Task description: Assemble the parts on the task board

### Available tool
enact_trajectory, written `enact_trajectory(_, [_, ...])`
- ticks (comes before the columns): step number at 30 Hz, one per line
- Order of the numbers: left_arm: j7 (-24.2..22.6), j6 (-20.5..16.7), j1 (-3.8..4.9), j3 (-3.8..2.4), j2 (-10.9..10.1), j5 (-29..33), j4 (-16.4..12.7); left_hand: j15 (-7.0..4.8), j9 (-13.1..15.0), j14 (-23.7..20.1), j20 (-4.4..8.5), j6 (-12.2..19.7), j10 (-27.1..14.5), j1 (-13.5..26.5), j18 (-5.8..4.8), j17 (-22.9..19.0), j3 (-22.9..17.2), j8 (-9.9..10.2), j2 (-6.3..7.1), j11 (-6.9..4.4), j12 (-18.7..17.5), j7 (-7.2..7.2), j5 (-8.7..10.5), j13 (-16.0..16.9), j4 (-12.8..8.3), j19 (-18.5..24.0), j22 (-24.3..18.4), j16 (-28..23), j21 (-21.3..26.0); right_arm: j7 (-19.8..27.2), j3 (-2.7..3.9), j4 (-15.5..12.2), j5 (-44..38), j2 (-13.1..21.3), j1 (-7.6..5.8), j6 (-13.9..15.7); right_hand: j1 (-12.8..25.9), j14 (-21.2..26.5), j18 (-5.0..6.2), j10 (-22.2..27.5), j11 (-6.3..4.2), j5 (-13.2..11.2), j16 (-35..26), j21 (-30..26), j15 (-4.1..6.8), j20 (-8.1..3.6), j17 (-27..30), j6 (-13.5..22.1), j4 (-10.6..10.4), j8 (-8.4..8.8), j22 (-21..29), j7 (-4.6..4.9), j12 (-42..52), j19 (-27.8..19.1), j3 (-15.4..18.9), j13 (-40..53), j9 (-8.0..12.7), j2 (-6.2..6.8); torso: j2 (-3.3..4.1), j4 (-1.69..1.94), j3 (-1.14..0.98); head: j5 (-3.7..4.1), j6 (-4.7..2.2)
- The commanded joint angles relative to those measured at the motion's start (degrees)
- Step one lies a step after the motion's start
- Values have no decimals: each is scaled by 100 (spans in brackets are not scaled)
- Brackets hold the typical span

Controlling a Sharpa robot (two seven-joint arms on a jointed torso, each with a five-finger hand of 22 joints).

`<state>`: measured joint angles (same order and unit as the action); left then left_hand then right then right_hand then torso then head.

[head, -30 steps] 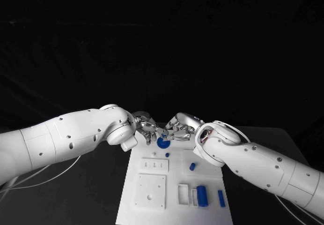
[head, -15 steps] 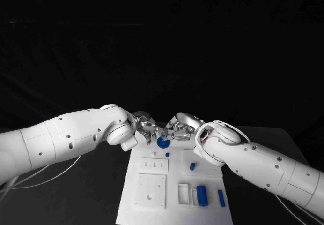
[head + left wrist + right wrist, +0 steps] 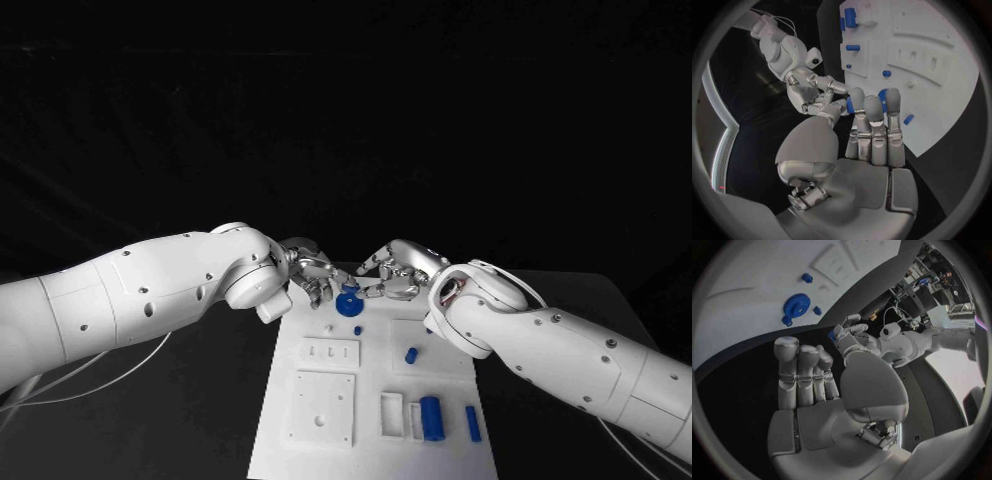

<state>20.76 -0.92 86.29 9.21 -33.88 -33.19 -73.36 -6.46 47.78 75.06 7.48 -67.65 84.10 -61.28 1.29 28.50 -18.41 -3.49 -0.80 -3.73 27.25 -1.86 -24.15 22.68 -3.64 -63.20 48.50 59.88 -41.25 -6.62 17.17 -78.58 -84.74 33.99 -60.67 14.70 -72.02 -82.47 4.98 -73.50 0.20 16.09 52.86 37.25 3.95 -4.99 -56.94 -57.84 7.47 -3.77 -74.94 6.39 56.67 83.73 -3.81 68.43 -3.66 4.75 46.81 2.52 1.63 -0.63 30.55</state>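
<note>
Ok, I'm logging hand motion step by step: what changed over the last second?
The right hand moved only slightly, its fingertips still at the round blue part, and is open with nothing in it. The round part lies where it was on the task board, now more exposed. The left hand stayed put, a small blue piece between its fingers. The other parts did not move.
</note>
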Motion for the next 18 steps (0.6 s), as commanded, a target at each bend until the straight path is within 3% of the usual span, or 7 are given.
enact_trajectory(1, [57,-46,4,0,-34,83,-40,-15,850,65,11,-291,222,40,2,22,-645,-29,-3,-58,92,254,-51,43,-673,-57,36,46,-4,352,-2,-96,156,137,60,391,-82,-21,65,36,4,124,10,-40,-12,9,-47,214,-9,30,-296,15,37,71,137,-29,18,28,1,-5,-4,-16,2])
enact_trajectory(6, [132,-89,3,6,-105,7,-97,-31,938,87,29,-300,222,78,-9,70,-673,-26,7,-70,173,263,-98,70,-707,-125,149,76,93,468,20,-218,287,415,162,491,-128,-22,73,66,5,273,-40,-142,-12,15,-58,211,-20,30,-339,15,15,90,267,-96,17,25,-9,-13,-9,-22,14])
enact_trajectory(9, [185,-122,2,12,-156,-87,-146,-41,945,104,39,-311,223,82,-11,86,-674,-26,14,-78,215,268,-112,85,-711,-155,212,91,115,539,69,-241,429,569,228,572,-134,-25,70,69,1,359,-59,-175,-9,13,-59,168,-8,27,-357,12,15,97,288,-113,16,6,-9,-13,-3,-36,12])
enact_trajectory(14, [310,-222,-4,35,-246,-398,-269,-65,964,155,62,-347,226,96,-16,134,-674,-23,29,-101,337,281,-144,124,-706,-233,409,145,190,667,159,-90,830,732,282,734,-122,-30,68,75,-10,510,-74,-219,-1,5,-62,-20,22,22,-366,3,-5,112,256,-147,8,-44,-42,-30,-24,-66,48])
enact_trajectory(18, [462,-425,-12,148,-345,-800,-478,-74,1005,194,72,-371,233,121,-24,180,-701,-26,43,-112,471,295,-183,161,-691,-272,550,209,228,746,216,101,1131,788,296,829,-67,-31,65,84,-13,578,-99,-284,2,0,-66,-48,102,21,-375,2,-15,131,245,-180,7,-88,-78,-33,-39,-90,105])
